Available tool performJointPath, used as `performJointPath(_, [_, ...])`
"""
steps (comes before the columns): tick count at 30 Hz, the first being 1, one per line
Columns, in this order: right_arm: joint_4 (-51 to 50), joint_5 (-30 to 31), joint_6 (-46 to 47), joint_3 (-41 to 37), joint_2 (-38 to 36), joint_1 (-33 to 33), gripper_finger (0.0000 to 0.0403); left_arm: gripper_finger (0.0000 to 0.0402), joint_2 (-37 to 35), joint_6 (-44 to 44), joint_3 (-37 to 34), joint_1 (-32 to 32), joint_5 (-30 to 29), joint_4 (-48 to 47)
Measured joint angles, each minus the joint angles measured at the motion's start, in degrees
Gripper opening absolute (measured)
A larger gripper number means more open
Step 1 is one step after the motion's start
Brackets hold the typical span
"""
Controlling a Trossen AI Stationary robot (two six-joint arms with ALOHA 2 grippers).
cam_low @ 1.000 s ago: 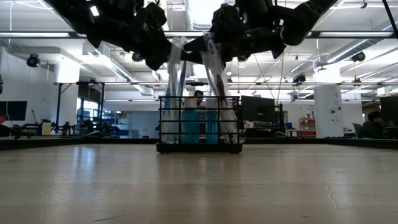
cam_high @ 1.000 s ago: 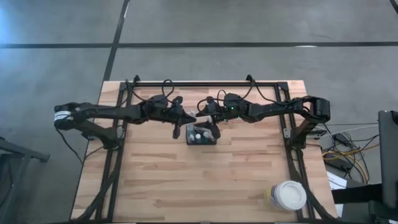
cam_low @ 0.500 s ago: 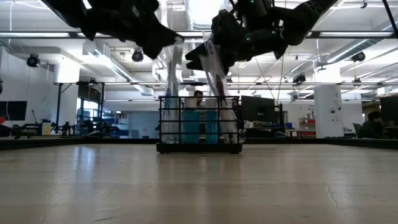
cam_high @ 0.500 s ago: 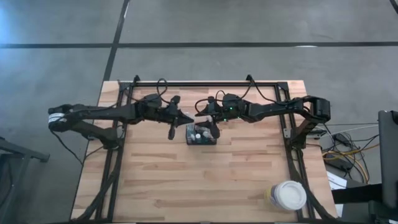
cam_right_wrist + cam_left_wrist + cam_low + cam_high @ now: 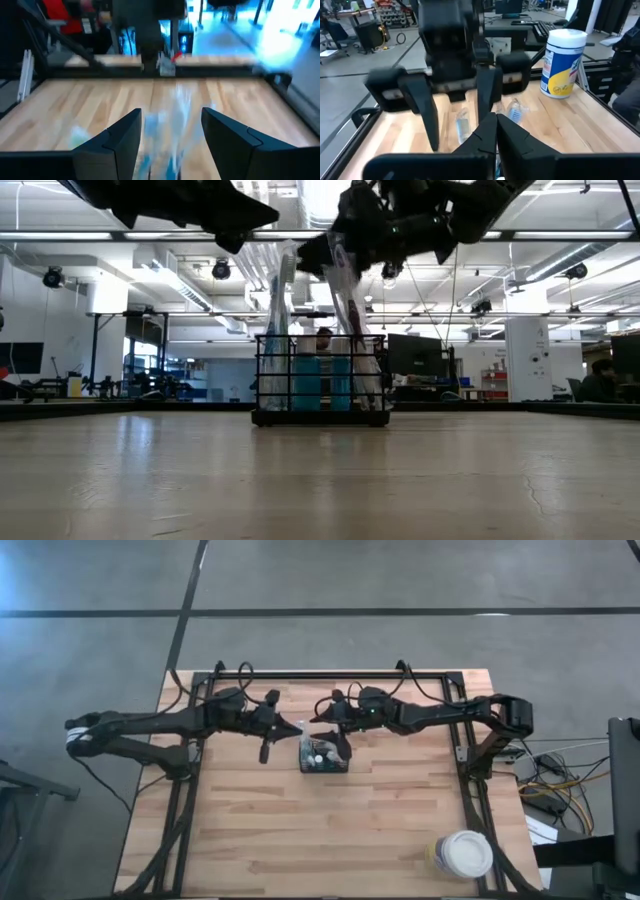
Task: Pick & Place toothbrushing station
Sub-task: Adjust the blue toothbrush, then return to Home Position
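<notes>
Standing on the light wooden slatted table (image 5: 330,830), toward its far middle, the small black rectangular wire-mesh caddy (image 5: 320,380) is holding upright toothbrushes in clear packaging (image 5: 282,320) and blue-bodied tubes (image 5: 322,383). The right gripper (image 5: 338,743) is hanging directly over the caddy's top with its fingers half open, and the right wrist view is showing the blurred packaged brushes between them without any contact that can be made out. The left gripper (image 5: 266,748) is sitting just beside the caddy on its left, above the tabletop, its fingers (image 5: 492,137) pressed together on nothing. A wipes canister with a white lid (image 5: 464,854) is resting near the table's front right corner, well apart from the caddy.
</notes>
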Motion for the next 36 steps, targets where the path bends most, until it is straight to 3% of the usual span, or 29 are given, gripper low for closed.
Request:
performJointPath(7, [-2.8, 0.0, -3.5, 6.7, 0.8, 0.0, 0.0203, 0.0004, -2.2, 2.8, -2.0, -0.9, 1.3, 1.4])
performJointPath(21, [-15.3, -1.8, -6.8, 18.4, 12.0, 0.0, 0.0203, 0.0007, -13.2, 2.3, -7.5, -1.7, 3.4, 5.3])
performJointPath(26, [-15.9, -2.0, -6.7, 18.5, 10.9, 0.0, 0.0203, 0.0003, -15.8, 2.3, -9.4, -1.7, 3.4, 5.0])
performJointPath(36, [-21.1, -2.0, -6.5, 18.5, 1.2, 0.0, 0.0203, 0.0023, -16.6, 1.9, -9.4, -1.6, 3.3, 4.5])
